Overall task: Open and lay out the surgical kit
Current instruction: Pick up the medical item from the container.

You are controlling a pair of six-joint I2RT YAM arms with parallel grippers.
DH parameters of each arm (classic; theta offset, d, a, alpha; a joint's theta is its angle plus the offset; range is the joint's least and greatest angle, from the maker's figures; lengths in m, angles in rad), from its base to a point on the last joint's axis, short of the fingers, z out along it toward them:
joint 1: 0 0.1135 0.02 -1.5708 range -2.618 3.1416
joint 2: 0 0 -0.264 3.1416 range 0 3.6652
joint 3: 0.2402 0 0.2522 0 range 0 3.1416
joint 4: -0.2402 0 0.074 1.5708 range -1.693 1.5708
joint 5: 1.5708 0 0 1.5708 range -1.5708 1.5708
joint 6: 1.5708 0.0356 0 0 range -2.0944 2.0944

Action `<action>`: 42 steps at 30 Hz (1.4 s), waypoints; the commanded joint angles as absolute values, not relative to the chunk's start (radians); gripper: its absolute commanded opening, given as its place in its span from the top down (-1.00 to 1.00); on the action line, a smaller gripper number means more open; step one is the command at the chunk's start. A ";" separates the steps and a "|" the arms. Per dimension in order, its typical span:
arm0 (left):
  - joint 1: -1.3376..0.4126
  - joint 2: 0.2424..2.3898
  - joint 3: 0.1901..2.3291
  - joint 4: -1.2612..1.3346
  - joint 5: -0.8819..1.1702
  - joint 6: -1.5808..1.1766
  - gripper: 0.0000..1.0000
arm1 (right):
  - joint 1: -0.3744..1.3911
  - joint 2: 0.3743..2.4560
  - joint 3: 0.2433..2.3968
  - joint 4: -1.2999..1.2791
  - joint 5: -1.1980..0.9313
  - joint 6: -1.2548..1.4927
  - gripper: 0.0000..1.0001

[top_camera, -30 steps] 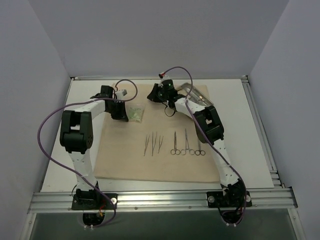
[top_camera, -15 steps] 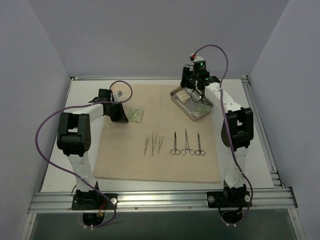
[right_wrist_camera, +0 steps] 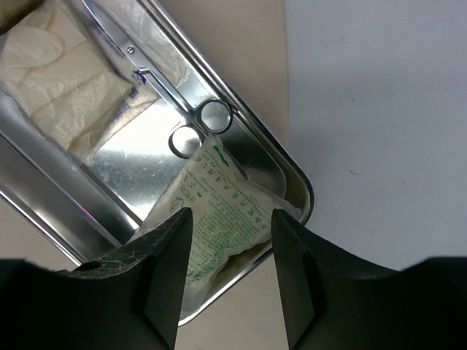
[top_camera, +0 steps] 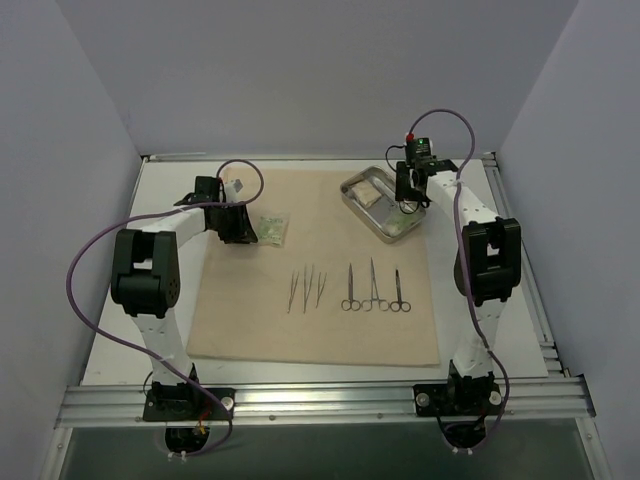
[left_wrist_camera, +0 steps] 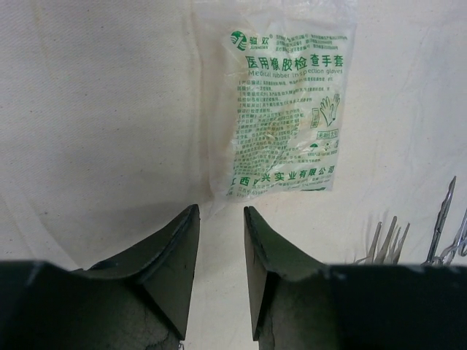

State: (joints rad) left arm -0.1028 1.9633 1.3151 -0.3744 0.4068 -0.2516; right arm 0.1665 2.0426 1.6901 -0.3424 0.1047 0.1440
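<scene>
The surgical kit lies unwrapped. Its beige cloth (top_camera: 300, 320) is spread flat, with tweezers (top_camera: 307, 287) and scissor-handled forceps (top_camera: 373, 290) in a row at its middle. My left gripper (top_camera: 247, 227) (left_wrist_camera: 220, 214) is open just short of a green-printed glove packet (top_camera: 271, 228) (left_wrist_camera: 284, 109) that lies flat on the cloth; nothing is between the fingers. My right gripper (top_camera: 408, 198) (right_wrist_camera: 230, 215) hangs open above the steel tray (top_camera: 347, 190) (right_wrist_camera: 288, 171), over a second green packet (right_wrist_camera: 219, 211). Scissors (right_wrist_camera: 157, 80) and folded white gloves (right_wrist_camera: 66, 73) also lie in the tray.
The tray sits at the cloth's back right corner, next to bare white table (right_wrist_camera: 379, 109). Grey walls close in the table on three sides. A metal rail (top_camera: 320, 400) runs along the near edge, by the arm bases.
My right arm swung from the back middle of the cloth out to the tray at the right, and its jaws opened. My left gripper opened beside the glove packet.
</scene>
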 commanded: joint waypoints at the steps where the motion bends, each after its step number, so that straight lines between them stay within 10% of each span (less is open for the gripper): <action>1: -0.100 1.907 1.341 -0.387 0.393 -0.245 0.20 | 0.175 2.034 1.672 -0.380 0.146 0.133 0.14; 22: -0.100 1.882 1.364 -0.400 0.377 -0.219 0.16 | 0.207 2.111 1.660 -0.368 0.083 0.138 0.25; 34: -0.100 1.881 1.367 -0.403 0.391 -0.216 0.17 | 0.215 2.082 1.658 -0.371 0.098 0.132 1.00; 42: -0.100 1.875 1.365 -0.405 0.396 -0.212 0.17 | 0.216 2.045 1.667 -0.362 0.103 0.120 1.00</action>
